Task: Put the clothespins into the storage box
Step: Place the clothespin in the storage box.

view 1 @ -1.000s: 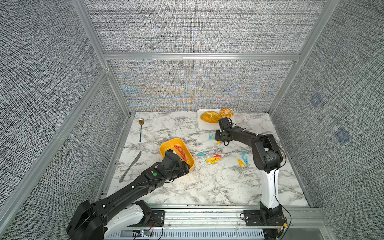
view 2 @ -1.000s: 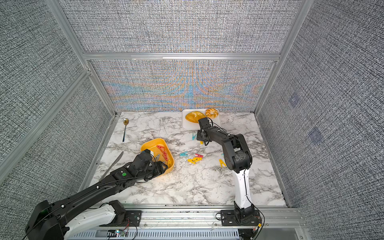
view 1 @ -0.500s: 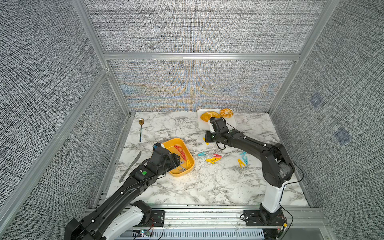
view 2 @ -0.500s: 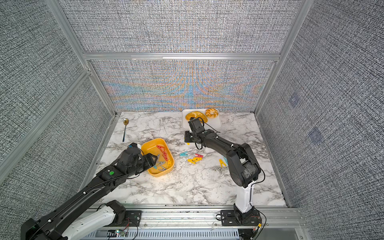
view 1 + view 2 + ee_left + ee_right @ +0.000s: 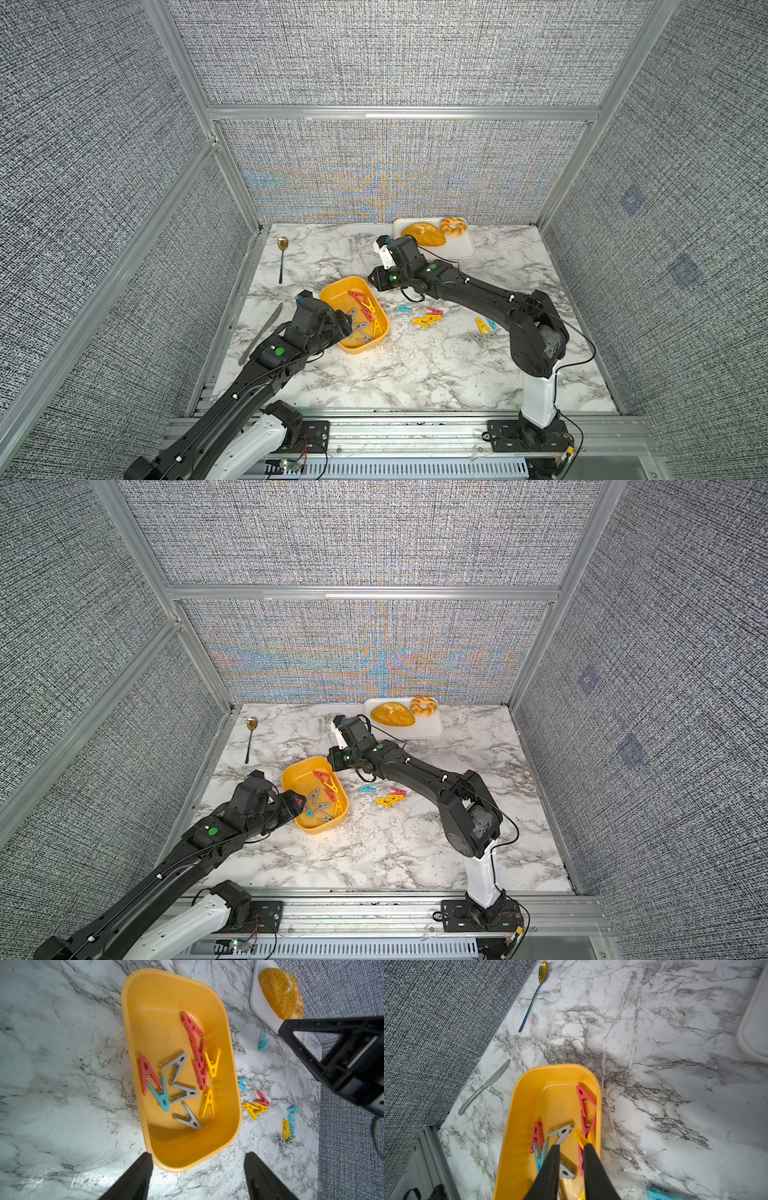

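The storage box (image 5: 337, 292) sits on the marble counter (image 5: 415, 374) towards its left side, between the two arms. About ten clothespins (image 5: 148, 1072) lie loose inside it in red, grey, yellow and teal. The left claw (image 5: 198, 1155) is released: its fingers (image 5: 137, 1176) are spread wide and empty at the box's near end, without touching it. The right claw (image 5: 572, 1145) hangs over the far end of the box with its fingers slightly parted and nothing pinched between them. In the right wrist view a yellow peg (image 5: 580, 1138) shows just beyond one fingertip, and whether it touches I cannot tell. More pegs lie on the counter to the right of the box: a teal one (image 5: 403, 308), a red one (image 5: 434, 311) against a yellow cluster (image 5: 424, 321), and farther right a yellow and teal pair (image 5: 484, 325) beside the right arm. At the back stands a white tray (image 5: 461, 249) with a bread loaf (image 5: 424, 235) and a ring roll (image 5: 454, 225). A spoon (image 5: 282, 257) and a knife (image 5: 262, 332) lie along the left edge.
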Robot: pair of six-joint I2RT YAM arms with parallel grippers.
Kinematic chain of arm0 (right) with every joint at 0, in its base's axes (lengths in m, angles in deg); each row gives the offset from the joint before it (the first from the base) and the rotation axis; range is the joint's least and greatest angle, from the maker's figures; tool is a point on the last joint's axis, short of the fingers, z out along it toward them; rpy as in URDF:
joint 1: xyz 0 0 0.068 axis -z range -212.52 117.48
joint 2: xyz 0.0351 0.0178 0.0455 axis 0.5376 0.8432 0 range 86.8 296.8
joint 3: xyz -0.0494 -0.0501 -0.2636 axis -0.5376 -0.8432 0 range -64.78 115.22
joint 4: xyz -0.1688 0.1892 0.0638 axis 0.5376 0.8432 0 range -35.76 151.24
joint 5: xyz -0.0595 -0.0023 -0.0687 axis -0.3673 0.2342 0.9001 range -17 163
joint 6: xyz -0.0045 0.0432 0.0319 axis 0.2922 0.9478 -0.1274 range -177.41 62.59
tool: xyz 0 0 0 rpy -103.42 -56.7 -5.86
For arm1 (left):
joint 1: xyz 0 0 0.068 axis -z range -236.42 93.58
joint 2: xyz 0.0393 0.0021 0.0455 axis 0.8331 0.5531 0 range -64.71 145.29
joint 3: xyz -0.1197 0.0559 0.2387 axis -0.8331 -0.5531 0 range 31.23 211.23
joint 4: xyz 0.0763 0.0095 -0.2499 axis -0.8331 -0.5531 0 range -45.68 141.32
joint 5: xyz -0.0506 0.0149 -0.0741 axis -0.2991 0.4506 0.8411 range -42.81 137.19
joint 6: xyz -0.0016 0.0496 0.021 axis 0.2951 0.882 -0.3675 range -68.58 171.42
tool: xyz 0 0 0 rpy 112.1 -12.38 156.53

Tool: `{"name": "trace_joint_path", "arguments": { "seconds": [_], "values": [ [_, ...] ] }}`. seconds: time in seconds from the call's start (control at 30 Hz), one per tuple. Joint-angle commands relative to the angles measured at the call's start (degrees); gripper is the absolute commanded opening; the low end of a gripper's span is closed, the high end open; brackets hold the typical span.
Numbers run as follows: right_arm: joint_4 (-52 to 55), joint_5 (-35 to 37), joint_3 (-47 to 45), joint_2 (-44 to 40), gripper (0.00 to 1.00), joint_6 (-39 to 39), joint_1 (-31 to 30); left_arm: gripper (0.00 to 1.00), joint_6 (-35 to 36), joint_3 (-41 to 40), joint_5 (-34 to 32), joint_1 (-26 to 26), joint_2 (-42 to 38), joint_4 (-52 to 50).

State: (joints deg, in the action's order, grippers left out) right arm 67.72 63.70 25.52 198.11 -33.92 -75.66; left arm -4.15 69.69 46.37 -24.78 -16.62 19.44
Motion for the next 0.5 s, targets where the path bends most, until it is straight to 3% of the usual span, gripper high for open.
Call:
{"name": "trace_joint_path", "arguments": {
  "seconds": [0.0,0.2,0.47],
  "values": [
    [-0.9,-0.15,-1.18,-1.82,0.31,-0.74,0.31,0.74,0.84,0.73,1.12,-0.11,1.04,0.15],
    [-1.54,1.1,-3.9,-5.53,0.29,0.34,3.06,0.72,1.29,1.73,3.59,-0.15,3.86,3.75],
    [-7.79,11.44,-11.48,-12.95,0.29,-2.6,5.06,0.68,5.03,4.25,3.92,-0.16,5.53,6.7]
  ]
}}
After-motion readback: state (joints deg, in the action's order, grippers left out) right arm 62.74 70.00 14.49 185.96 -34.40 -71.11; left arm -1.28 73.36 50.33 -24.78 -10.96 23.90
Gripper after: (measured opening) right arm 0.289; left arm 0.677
